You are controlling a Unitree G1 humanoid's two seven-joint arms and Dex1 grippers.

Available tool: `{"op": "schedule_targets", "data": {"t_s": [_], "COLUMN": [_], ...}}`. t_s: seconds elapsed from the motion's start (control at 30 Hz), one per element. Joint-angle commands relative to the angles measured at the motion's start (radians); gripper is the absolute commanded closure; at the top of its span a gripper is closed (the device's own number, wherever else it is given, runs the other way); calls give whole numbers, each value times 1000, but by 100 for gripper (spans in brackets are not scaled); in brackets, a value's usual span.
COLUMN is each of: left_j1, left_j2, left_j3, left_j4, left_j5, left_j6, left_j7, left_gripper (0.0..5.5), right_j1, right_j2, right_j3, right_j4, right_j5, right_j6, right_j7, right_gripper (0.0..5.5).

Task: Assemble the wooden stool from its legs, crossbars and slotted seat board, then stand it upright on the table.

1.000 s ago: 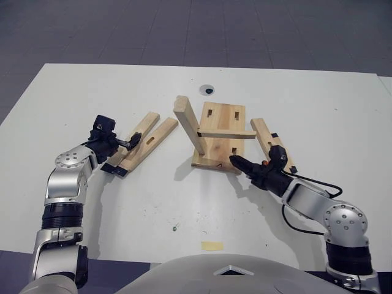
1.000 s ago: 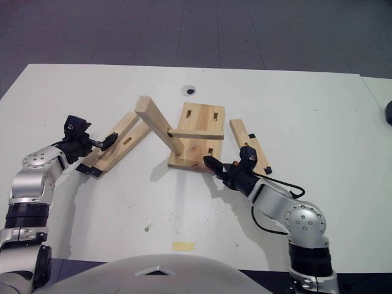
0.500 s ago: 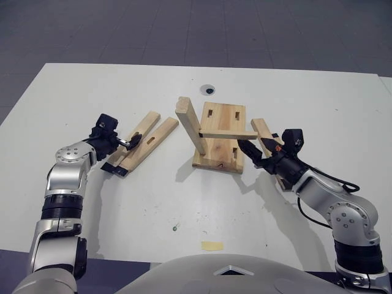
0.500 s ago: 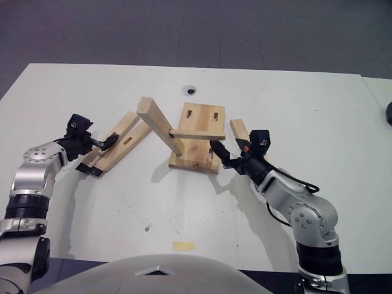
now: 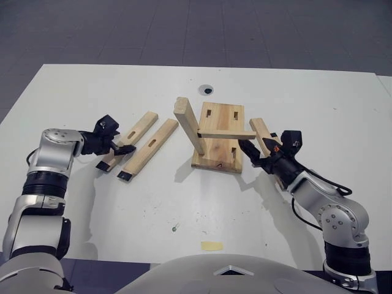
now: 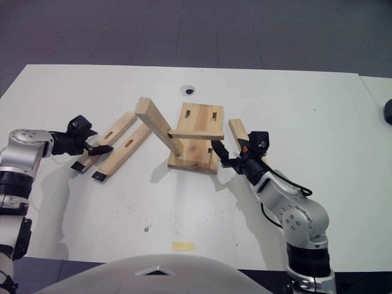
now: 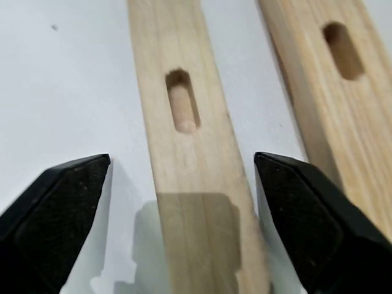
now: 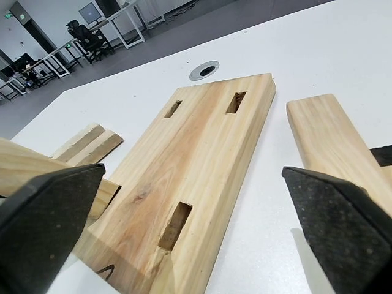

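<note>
White tabletop [image 5: 92,92] runs out to a dark tiled floor beyond, with a round cable hole [image 5: 208,90] at 12 o'clock from the seat board [image 5: 223,122]. Taking that board as the clock's centre, it lies flat mid-table with its slots facing up. One fitted leg [image 5: 188,125] rises from its 7 o'clock corner, leaning toward 10 o'clock. A crossbar [image 5: 228,134] juts from that leg toward 3 o'clock, hanging over the board.

Two loose legs lie side by side at 9 o'clock, the outer leg [image 5: 136,130] and the inner leg [image 5: 150,148], each with a slot showing. A fourth leg [image 5: 260,131] lies flat at 3 o'clock, just beside the board.

The left gripper [image 5: 122,142] sits low over the outer leg with its jaws spread, one finger on either side of the wood, gripping nothing. The right gripper [image 5: 251,154] is at about 4 o'clock, jaws also wide apart and empty, aimed into the gap between the board's edge and the fourth leg.

The stool looks early in assembly: one leg and one crossbar are seated and three legs remain loose. The step in hand appears to be picking up the next leg. The left jaws would need to close squarely across the outer leg's width, clear of its neighbour, then lift it toward a free slot. The right gripper seems placed either to steady the board or to take the fourth leg.
</note>
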Motion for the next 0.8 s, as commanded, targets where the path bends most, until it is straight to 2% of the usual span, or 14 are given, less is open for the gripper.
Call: {"op": "schedule_targets", "data": {"t_s": [0.03, 0.27, 0.43, 0.53, 0.63, 0.7, 0.8], "left_j1": [111, 114, 64, 20, -50, -85, -102], "left_j2": [87, 115, 86, 44, -55, -137, -224], "left_j3": [-59, -107, -88, -8, 162, 257, 297], "left_j4": [-98, -49, 6, 38, 25, -73, -229], "left_j5": [13, 76, 74, 19, -88, -147, -199], "left_j6": [65, -35, -78, -86, -105, -123, -126], "left_j7": [-100, -86, -39, 22, 175, 303, 396], "left_gripper": [179, 296, 346, 346, 346, 346, 346], "right_j1": [16, 18, 32, 21, -48, -147, -288], "right_j2": [30, 90, 114, 120, 118, 105, 84], "right_j3": [-33, -50, -52, -87, -183, -266, -350], "right_j4": [12, 19, 16, 33, 68, 84, 97], "right_j5": [-47, -105, -145, -175, -180, -141, -36], "right_j6": [-7, -24, -30, -56, -110, -148, -128], "right_j7": [-36, -65, -70, -77, -88, -90, -104], "right_gripper": [10, 10, 10, 10, 10, 10, 10]}}
